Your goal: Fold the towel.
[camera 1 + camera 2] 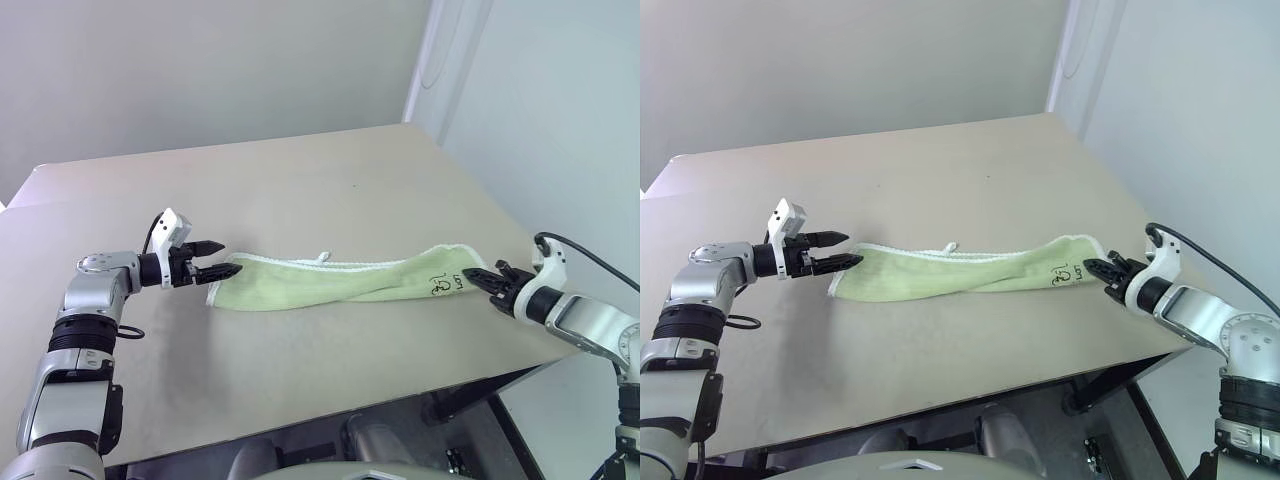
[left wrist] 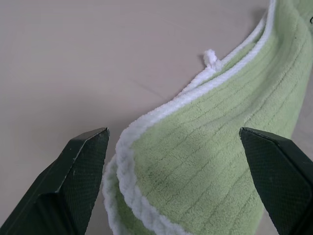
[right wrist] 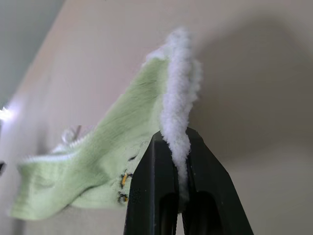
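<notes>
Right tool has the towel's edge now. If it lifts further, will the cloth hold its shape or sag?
Likely sag: the towel already droops and bunches between the pinched end at the right tool and the table. Probably light, since a thin edge pinch raises that end. The open left tool straddles the far corner, which may drag.

Towel edge in right end effector

A plain beige table takes up the middle of the room, its top matte and bare toward the far edge. Behind it stands a pale grey wall. Off to the right there's a white panel, meeting the wall at a corner past the table's far right end.
</notes>
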{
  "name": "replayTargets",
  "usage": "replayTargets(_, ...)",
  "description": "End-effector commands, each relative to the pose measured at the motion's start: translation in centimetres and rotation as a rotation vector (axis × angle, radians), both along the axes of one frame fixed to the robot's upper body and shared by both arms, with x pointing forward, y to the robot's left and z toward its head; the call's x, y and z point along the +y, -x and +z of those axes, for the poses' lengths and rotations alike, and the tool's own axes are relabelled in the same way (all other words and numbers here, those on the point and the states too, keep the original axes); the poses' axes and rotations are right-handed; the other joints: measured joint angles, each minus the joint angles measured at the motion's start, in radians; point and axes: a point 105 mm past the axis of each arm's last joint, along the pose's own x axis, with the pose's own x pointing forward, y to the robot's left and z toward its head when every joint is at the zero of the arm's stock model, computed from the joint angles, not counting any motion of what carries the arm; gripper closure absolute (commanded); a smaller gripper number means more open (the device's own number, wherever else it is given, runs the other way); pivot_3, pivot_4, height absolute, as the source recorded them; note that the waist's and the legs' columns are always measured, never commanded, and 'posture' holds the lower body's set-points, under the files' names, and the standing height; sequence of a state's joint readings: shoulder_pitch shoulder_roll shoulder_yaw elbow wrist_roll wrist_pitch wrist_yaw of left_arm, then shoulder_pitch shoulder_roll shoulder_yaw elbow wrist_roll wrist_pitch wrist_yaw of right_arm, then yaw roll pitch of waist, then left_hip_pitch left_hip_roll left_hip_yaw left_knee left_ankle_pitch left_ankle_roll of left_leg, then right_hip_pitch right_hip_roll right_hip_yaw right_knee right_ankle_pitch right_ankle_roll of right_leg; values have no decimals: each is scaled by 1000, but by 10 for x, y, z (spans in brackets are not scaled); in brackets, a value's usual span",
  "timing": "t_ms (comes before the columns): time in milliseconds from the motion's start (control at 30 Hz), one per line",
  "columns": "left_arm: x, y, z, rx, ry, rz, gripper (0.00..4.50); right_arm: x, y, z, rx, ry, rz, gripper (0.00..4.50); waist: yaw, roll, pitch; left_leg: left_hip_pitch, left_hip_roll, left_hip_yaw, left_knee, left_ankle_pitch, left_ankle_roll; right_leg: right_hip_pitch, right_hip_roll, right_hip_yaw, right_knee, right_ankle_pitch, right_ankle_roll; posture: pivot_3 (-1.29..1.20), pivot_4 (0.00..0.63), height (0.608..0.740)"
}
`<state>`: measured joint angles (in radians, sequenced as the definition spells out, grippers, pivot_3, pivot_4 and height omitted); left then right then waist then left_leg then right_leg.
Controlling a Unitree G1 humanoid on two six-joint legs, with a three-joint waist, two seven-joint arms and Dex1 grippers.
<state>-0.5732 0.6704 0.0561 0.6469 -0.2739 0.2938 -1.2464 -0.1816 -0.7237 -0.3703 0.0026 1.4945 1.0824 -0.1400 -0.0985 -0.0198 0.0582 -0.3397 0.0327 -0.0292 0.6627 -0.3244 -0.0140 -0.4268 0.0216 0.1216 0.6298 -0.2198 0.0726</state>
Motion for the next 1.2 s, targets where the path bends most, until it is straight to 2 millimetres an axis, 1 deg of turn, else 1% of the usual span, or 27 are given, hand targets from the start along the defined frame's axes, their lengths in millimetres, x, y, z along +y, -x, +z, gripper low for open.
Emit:
replayTargets(33, 4, -6, 16, -62, 1, 20, 0, 33, -5, 51, -189, 44, 149, 4459, -1, 1, 0, 0, 0, 0, 0, 0, 0, 0, 0, 0, 0, 0, 0, 0, 0, 740)
replayTargets(100, 4, -6, 16, -62, -2, 23, 0, 48, -5, 64, -238, 42, 208, 4459, 1, 0, 0, 0, 0, 0, 0, 0, 0, 0, 0, 0, 0, 0, 0, 0, 0, 740)
replayTargets(167, 4, -6, 16, -63, -2, 23, 0, 55, -4, 69, -260, 39, 240, 4459, 2, 0, 0, 1, 0, 0, 0, 0, 0, 0, 0, 0, 0, 0, 0, 0, 0, 740)
replayTargets(200, 4, -6, 15, -62, -3, 24, 0, 67, -3, 74, -278, 25, 284, 4459, 3, 0, 0, 1, 0, 0, 0, 0, 0, 0, 0, 0, -1, 0, 0, 0, 0, 740)
replayTargets(233, 4, -6, 15, -62, -3, 24, 0, 83, -1, 77, -289, 2, 337, 4459, 3, 0, 0, 1, 0, -1, 0, 0, 0, 0, 0, 0, -1, 0, 0, 0, 0, 740)
replayTargets(300, 3, -6, 15, -60, -3, 23, 0, 103, 3, 79, -299, -23, 407, 4459, 2, 0, 0, 0, 0, 0, 0, 0, 0, -1, 0, 0, -1, 0, 0, 0, 0, 740)
replayTargets(367, 3, -6, 15, -58, -1, 23, 0, 111, 3, 76, -295, -25, 429, 4459, 2, 0, 0, 0, 0, -1, 0, 0, 0, -1, 0, 0, -1, 0, 0, 0, 0, 740)
replayTargets(400, 1, -7, 14, -53, -2, 20, 0, 122, 1, 65, -269, -19, 450, 4459, 2, 0, 0, 0, 0, -1, 0, 0, 0, -2, 0, 0, -1, 0, 0, 0, 0, 740)
replayTargets(467, -1, -8, 12, -49, -1, 16, 0, 139, -1, 49, -233, -1, 481, 4459, 0, 0, 0, 0, 0, -1, 0, 0, 0, -2, 0, 0, -1, 0, 0, 0, 0, 740)
replayTargets(533, -4, -8, 13, -49, 2, 10, 0, 151, 0, 35, -207, 15, 513, 4459, 1, 0, 0, 0, 0, -1, 0, 0, 0, -2, 0, 0, -1, 0, 0, 0, 0, 740)
replayTargets(667, -4, -8, 12, -45, -1, 8, 0, 166, 2, 19, -182, 21, 551, 4459, 3, 0, 0, 0, 0, -1, 0, 0, 0, -2, 0, 0, -1, 0, 0, 0, 0, 740)
replayTargets(833, -4, -7, 11, -42, -5, 6, 0, 177, 0, 3, -154, 43, 565, 4459, 2, 0, 0, 0, 0, -1, 0, 0, 0, -3, 0, 0, -1, 0, 0, 0, 0, 740)
replayTargets(967, -4, -7, 12, -44, -4, 4, 0, 187, -2, -11, -114, 70, 592, 3430, -1, 0, 0, 1, 0, -1, 0, 0, 0, -3, 0, 0, 0, 0, 0, 0, 0, 740)
replayTargets(1067, -4, -7, 12, -45, -6, 2, 0, 189, -6, -14, -108, 71, 583, 2285, -1, 0, 0, 0, 0, -1, 0, 0, 0, -3, 0, 0, 0, 0, 0, 0, 0, 740)
replayTargets(1167, -4, -7, 12, -48, -3, 1, 0, 191, -7, -10, -126, 59, 596, 1232, -1, 0, 0, 0, 0, -1, 0, 0, 0, -3, 0, 0, 0, 0, 0, 0, 0, 740)
replayTargets(1200, -4, -7, 12, -48, -3, 2, 0, 191, -8, -5, -150, 54, 595, 807, -1, 0, 0, 0, 0, -1, 0, 0, 0, -3, 0, -1, 0, 0, 0, 0, 0, 740)
